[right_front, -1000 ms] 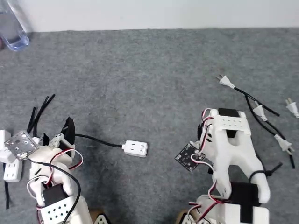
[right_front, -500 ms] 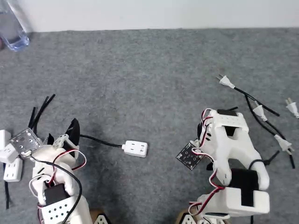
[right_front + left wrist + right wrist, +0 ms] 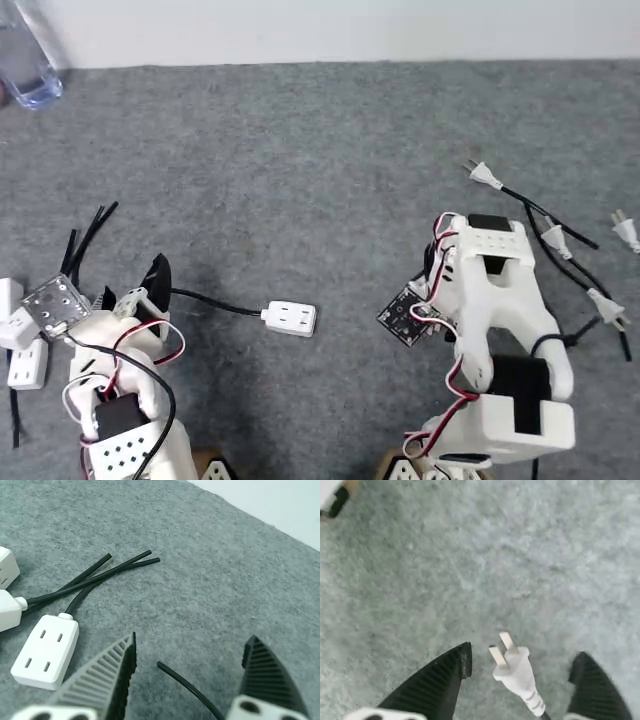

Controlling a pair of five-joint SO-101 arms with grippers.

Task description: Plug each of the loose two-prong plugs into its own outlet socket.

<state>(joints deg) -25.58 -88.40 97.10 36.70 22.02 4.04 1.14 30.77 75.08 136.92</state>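
Several white two-prong plugs on black cords lie at the right: one [image 3: 485, 177] far, one [image 3: 555, 240] beside the right arm, one [image 3: 625, 232] at the edge, one [image 3: 606, 306] nearer. A white outlet socket [image 3: 290, 318] lies mid-table, its black cord running to my left gripper [image 3: 135, 287]. In the left wrist view that gripper [image 3: 190, 677] is open astride the cord [image 3: 185, 685], with another socket [image 3: 45, 652] beside it. My right gripper [image 3: 522, 657] is open over a plug [image 3: 514, 672] lying prongs-forward on the carpet between its fingers, not touching them.
More white sockets [image 3: 22, 350] with loose black cord ends [image 3: 85, 240] cluster at the left edge. A clear bottle [image 3: 25, 60] stands at the far left corner. The grey carpet [image 3: 300, 160] runs to a white wall at the back.
The right arm has stretched slightly farther away from its base. The left gripper shifted a little to the right a second ago and has held still since.
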